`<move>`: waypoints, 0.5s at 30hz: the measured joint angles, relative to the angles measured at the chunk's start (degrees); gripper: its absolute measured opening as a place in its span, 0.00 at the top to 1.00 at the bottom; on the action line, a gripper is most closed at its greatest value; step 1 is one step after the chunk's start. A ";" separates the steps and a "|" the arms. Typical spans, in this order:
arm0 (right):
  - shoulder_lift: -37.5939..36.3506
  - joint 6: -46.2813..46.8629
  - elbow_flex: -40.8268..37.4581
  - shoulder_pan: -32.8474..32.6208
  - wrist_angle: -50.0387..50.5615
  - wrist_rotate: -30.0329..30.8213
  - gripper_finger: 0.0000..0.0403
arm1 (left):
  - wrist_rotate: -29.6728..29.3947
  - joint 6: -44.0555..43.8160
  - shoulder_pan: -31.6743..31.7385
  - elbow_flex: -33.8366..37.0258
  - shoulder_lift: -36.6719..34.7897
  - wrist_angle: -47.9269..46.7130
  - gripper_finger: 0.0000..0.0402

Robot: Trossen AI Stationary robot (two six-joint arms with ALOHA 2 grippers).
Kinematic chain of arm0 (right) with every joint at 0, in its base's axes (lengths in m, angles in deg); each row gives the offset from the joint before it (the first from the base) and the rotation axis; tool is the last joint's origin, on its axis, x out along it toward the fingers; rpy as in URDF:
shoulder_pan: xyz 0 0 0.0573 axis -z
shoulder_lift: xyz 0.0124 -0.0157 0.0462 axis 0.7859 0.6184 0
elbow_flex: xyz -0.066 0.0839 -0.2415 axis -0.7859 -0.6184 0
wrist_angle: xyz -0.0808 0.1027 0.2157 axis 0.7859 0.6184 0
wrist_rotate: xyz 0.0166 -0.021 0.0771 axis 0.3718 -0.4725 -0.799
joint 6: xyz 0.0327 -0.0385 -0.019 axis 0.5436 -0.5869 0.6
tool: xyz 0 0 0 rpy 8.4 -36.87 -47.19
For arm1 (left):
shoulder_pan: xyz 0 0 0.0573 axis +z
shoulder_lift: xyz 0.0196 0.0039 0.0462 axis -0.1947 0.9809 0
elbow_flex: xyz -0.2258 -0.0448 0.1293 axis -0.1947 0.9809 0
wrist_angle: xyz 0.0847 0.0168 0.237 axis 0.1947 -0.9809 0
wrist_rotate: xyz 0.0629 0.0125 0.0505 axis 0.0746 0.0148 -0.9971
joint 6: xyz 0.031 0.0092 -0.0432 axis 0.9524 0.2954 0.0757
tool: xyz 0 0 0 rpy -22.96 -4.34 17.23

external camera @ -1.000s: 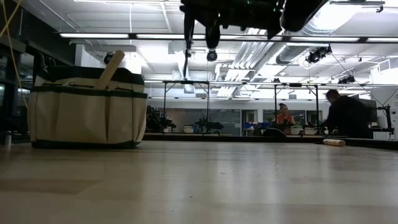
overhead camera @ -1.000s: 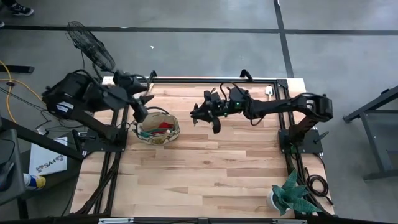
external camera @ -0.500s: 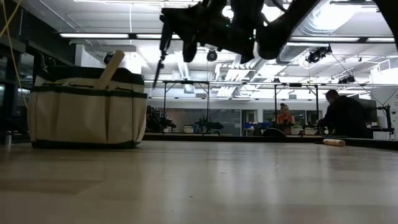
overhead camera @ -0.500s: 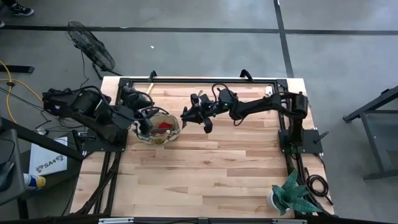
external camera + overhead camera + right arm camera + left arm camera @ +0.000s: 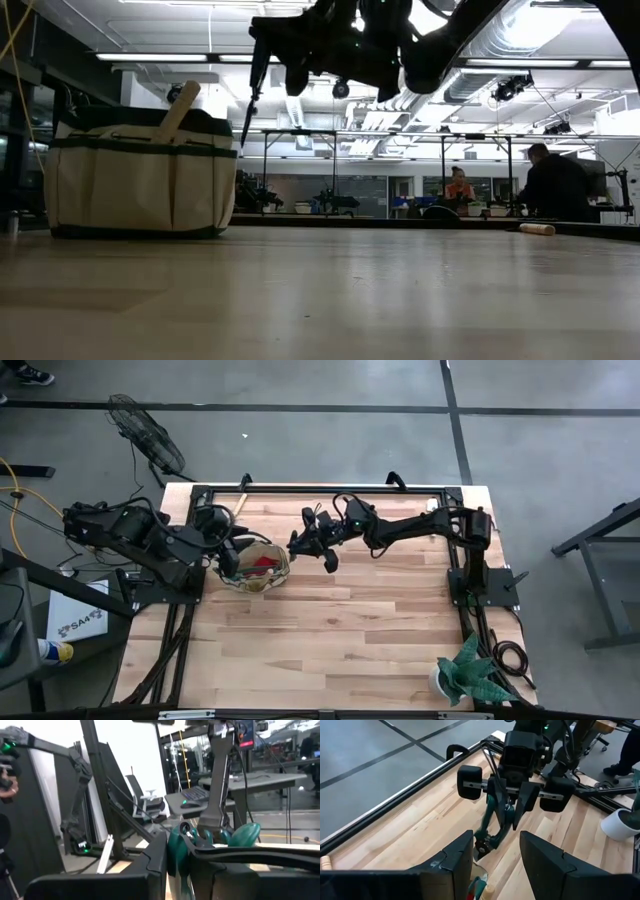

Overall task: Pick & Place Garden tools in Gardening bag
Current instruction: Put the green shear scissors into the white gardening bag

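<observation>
One pair of green-handled pruning shears (image 5: 496, 827) hangs over the table just right of the gardening bag (image 5: 254, 566), pinched by my right gripper (image 5: 312, 544) at the handles, rigid, light, likely slippery, while my left gripper (image 5: 496, 857) waits half-spread over the bag.

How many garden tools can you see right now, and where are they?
3, perhaps more hidden. Green-handled shears hang from the right gripper beside the gardening bag. A wooden handle pokes from the bag, and a red item lies inside.
</observation>
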 joint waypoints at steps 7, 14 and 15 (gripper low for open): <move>0.48 -2.15 0.00 0.00 -0.14 0.33 0.90 | -0.22 0.09 0.00 0.00 -0.07 0.20 0.61; 2.95 -1.72 3.25 -0.49 0.05 0.17 0.90 | -0.39 0.10 0.00 0.00 -0.13 0.76 0.61; 3.08 -1.74 3.99 -0.53 0.17 -0.08 0.90 | -0.42 0.12 0.00 0.00 -0.13 0.75 0.61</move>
